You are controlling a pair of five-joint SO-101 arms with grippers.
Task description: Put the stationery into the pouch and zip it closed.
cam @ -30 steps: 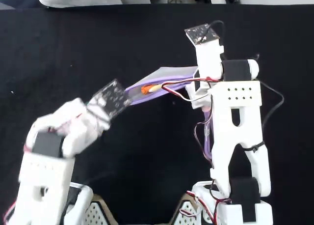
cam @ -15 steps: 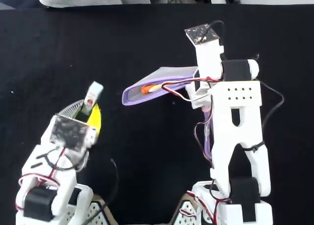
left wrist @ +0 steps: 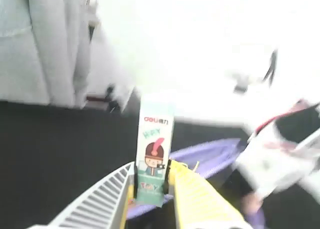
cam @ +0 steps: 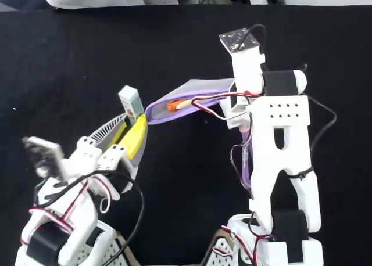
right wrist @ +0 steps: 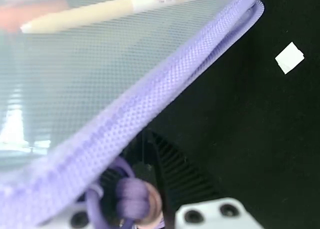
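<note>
My left gripper is shut on a small upright eraser box with a cartoon figure, held between a white ribbed finger and a yellow finger just left of the pouch's open end. In the left wrist view the eraser box stands in my left gripper, with the purple pouch behind it. The purple mesh pouch hangs tilted above the table, held at its right end under the right arm. An orange-tipped pen lies inside. In the right wrist view the pouch lies across my right gripper, with a pencil showing through the mesh.
A black cloth covers the table. A small white scrap lies on it beside the pouch. A purple cord loop hangs below the pouch edge. The right arm's white body stands tall at the right.
My left arm drew back from the pouch's left end toward the near left. It then carried the eraser box right, closer to the pouch's mouth. The right arm and pouch stayed put.
</note>
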